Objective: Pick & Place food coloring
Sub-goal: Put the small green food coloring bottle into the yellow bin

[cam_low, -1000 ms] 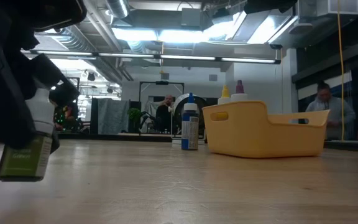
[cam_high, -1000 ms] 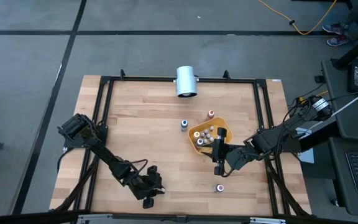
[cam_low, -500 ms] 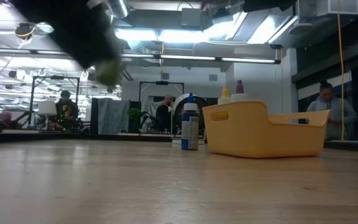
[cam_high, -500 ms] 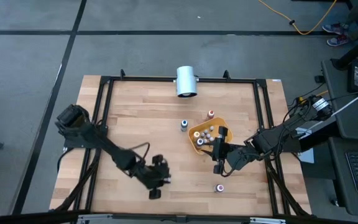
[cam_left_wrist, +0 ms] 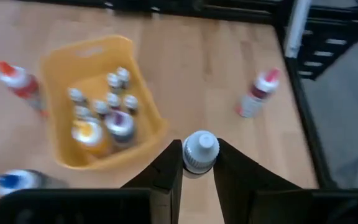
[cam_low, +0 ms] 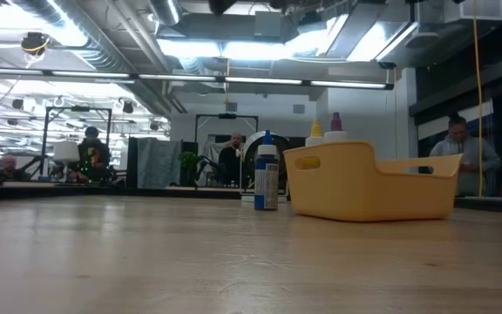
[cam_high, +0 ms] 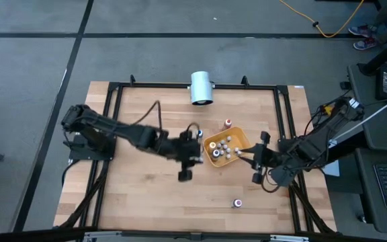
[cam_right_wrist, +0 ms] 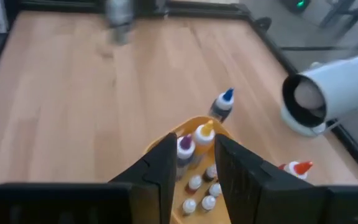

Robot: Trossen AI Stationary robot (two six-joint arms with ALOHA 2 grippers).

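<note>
The yellow tray (cam_high: 237, 141) (cam_low: 369, 187) holds several small white-capped food coloring bottles (cam_left_wrist: 114, 99) (cam_right_wrist: 197, 190). A purple-tipped one (cam_right_wrist: 185, 148) and a yellow-tipped one (cam_right_wrist: 204, 134) stand upright in it. A blue-capped bottle (cam_low: 267, 179) and a red-capped one (cam_high: 228, 124) stand on the wood beside the tray. Another bottle (cam_high: 236, 202) (cam_left_wrist: 257, 93) stands alone nearer the near edge. My left gripper (cam_high: 185, 167) (cam_left_wrist: 199, 163) hovers left of the tray, shut on a bottle. My right gripper (cam_high: 259, 160) (cam_right_wrist: 193, 160) is open, right of the tray. My left gripper pinches a small bottle between its two fingers just below the pale cap (cam_left_wrist: 200, 148), which pokes out past the fingertips. The bottle is lifted clear of the table; its body is hidden behind the fingers.
A big white cylinder (cam_high: 201, 87) (cam_right_wrist: 328, 93) lies at the far edge. A black frame (cam_high: 180, 85) runs around the table. Bare wood spreads over the left half and the near side. People and lab gear show in the room beyond.
My left gripper has risen from the near-left part of the table, out of the low view, and swung right and toward the far edge to beside the tray, carrying the bottle. My right gripper has drawn back from the tray toward the right edge.
</note>
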